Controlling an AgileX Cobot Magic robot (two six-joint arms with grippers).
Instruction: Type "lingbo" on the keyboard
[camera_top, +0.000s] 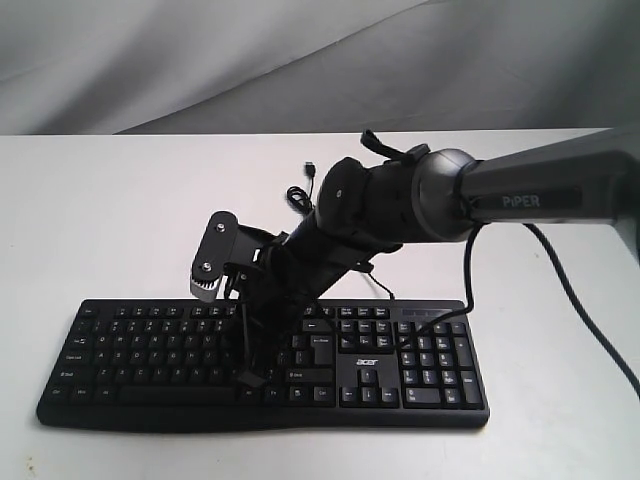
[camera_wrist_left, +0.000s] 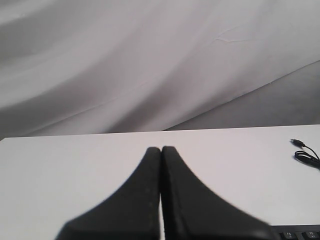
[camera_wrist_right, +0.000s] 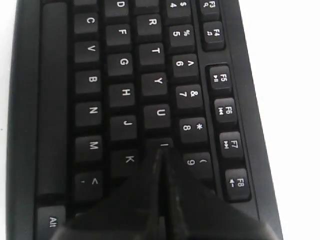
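Note:
The black keyboard (camera_top: 420, 350) with white legends lies along the near part of the white table; one corner of it shows in the left wrist view (camera_wrist_left: 300, 234). My right gripper (camera_top: 248, 375) reaches across from the right and points down over the letter keys. In the right wrist view the right gripper (camera_wrist_right: 161, 151) is shut, its joined tips at the I key (camera_wrist_right: 165, 143), between K (camera_wrist_right: 129, 159) and 9 (camera_wrist_right: 192, 161). I cannot tell if they press it. My left gripper (camera_wrist_left: 161, 149) is shut and empty above bare table, and is out of the exterior view.
The keyboard's thin black USB cable (camera_top: 300, 192) lies coiled on the table behind the keyboard, also seen in the left wrist view (camera_wrist_left: 306, 154). The right arm's black cable (camera_top: 585, 305) hangs down at the right. A grey cloth backdrop (camera_top: 300, 60) stands behind the table.

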